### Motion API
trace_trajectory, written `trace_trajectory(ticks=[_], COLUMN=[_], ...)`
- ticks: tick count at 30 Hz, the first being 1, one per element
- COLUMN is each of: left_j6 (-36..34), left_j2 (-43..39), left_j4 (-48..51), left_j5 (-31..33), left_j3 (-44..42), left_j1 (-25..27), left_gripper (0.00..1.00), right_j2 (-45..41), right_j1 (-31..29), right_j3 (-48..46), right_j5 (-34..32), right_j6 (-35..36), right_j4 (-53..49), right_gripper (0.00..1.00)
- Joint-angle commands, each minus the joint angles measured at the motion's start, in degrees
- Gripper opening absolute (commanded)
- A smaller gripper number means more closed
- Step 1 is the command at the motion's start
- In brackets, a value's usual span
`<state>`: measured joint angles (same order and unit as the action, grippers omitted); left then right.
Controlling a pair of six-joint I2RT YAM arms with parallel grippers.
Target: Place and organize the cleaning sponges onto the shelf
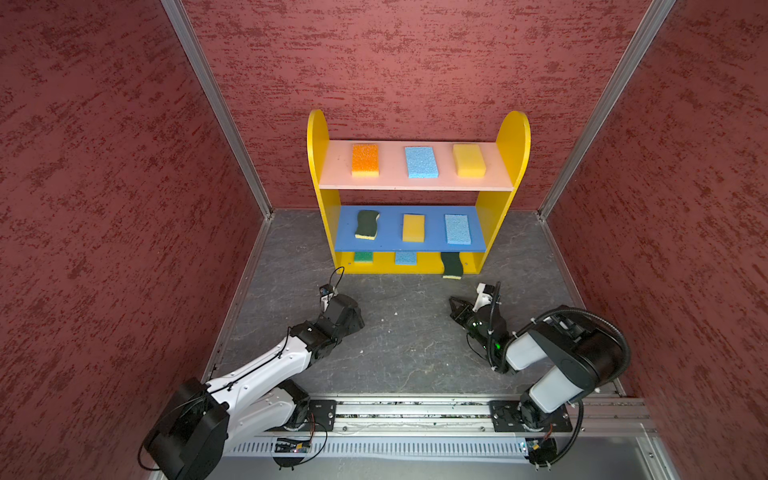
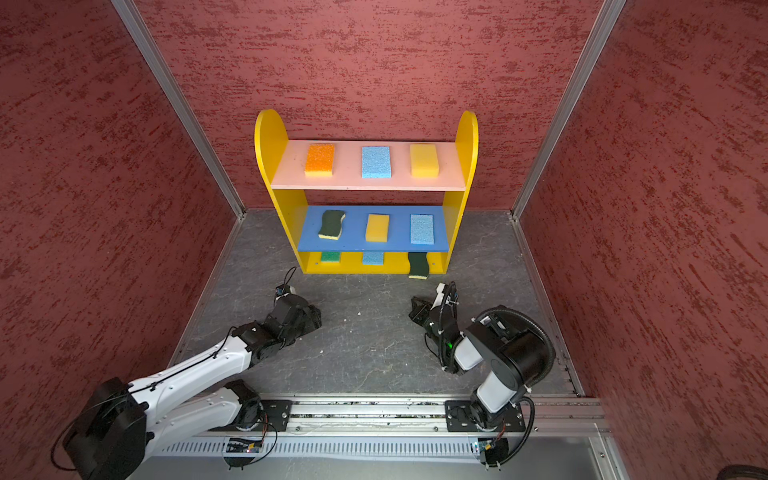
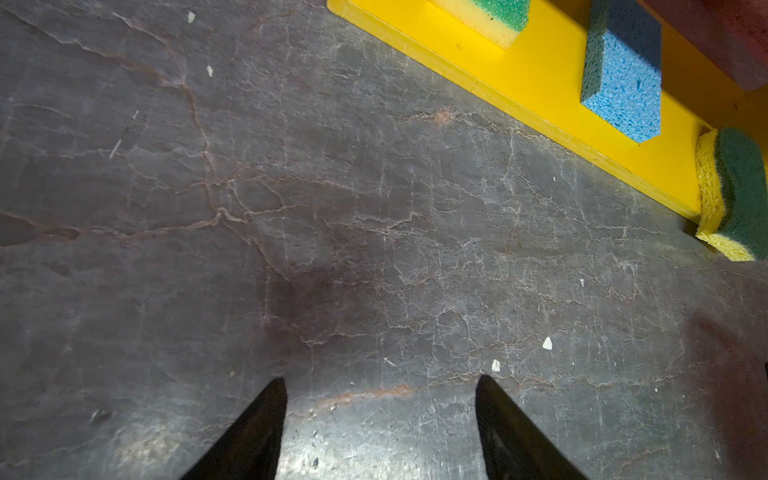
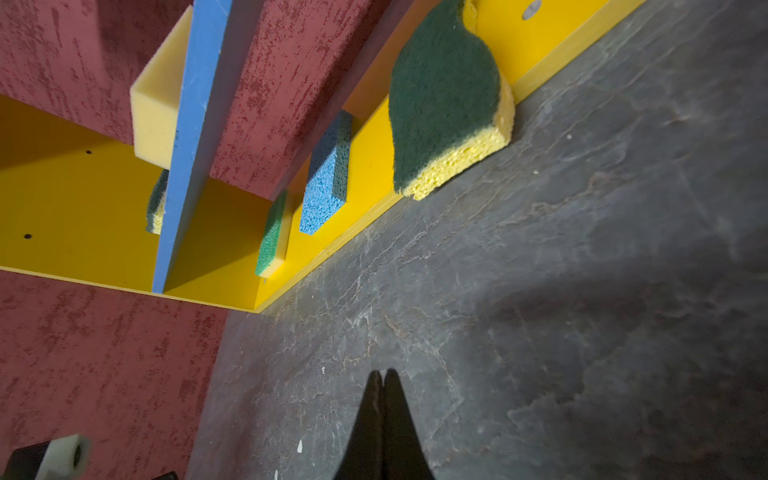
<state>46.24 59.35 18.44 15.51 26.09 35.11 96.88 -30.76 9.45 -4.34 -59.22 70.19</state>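
Note:
The shelf (image 1: 513,141) stands against the back wall. On its pink upper board lie an orange sponge (image 1: 365,160), a blue one (image 1: 421,162) and a yellow one (image 1: 469,160). The blue middle board carries a wavy dark-green scourer (image 1: 367,224), a yellow sponge (image 1: 413,227) and a blue sponge (image 1: 457,229). The yellow base holds a green-topped sponge (image 3: 494,16), a blue sponge (image 3: 623,75) and a second scourer (image 4: 446,99), which overhangs the front edge. My left gripper (image 3: 380,382) is open over bare floor. My right gripper (image 4: 382,372) is shut and empty, in front of that scourer.
Dark cracked floor (image 1: 407,332) spreads between the shelf and the arms' rail (image 1: 415,415). Red textured walls (image 1: 104,187) close in on three sides. Small white crumbs (image 3: 547,343) dot the floor.

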Motion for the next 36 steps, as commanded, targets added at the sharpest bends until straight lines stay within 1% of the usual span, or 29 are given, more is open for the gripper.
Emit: trace_trajectory(ticks=[1, 5, 8, 10, 13, 19, 23, 26, 32, 36], left_j6=[0.17, 0.18, 0.18, 0.18, 0.17, 0.26, 0.08, 0.09, -0.28, -0.41], left_j2=[0.24, 0.07, -0.09, -0.16, -0.12, 0.83, 1.90, 2.63, 5.05, 6.27], left_j4=[-0.51, -0.51, -0.34, -0.16, -0.34, -1.88, -2.03, -2.68, -3.70, -4.41], left_j5=[1.20, 1.36, 1.62, 1.80, 2.08, 1.90, 1.72, 1.72, 1.33, 1.04], left_j3=[-0.67, -0.86, -0.87, -1.00, -0.99, -1.14, -0.47, -0.31, 1.06, 1.41], left_j1=[0.14, 0.21, 0.21, 0.18, 0.18, 0.14, 0.22, 0.15, 0.16, 0.12], left_gripper=[0.73, 0.72, 0.72, 0.73, 0.73, 0.72, 0.72, 0.72, 0.72, 0.72], right_j2=[4.42, 11.71, 14.49, 14.53, 14.13, 15.56, 15.68, 15.44, 17.61, 18.31], right_j1=[1.03, 1.77, 1.86, 1.89, 1.85, 2.05, 2.03, 2.19, 2.62, 2.63], right_j3=[-1.44, -1.81, -0.97, -0.84, -1.53, -0.14, 0.27, 1.62, 5.18, 5.40], right_j5=[2.38, 3.45, 3.71, 3.21, 0.74, -2.38, -5.62, -5.88, -5.20, -7.03], right_j6=[-4.85, -8.12, -9.90, -9.94, -10.79, -14.07, -15.84, -16.42, -21.19, -25.22], right_j4=[13.27, 22.84, 23.23, 23.21, 23.15, 23.23, 23.16, 23.08, 23.15, 23.15], right_gripper=[0.00, 0.00, 0.00, 0.00, 0.00, 0.00, 0.00, 0.00, 0.00, 0.00])
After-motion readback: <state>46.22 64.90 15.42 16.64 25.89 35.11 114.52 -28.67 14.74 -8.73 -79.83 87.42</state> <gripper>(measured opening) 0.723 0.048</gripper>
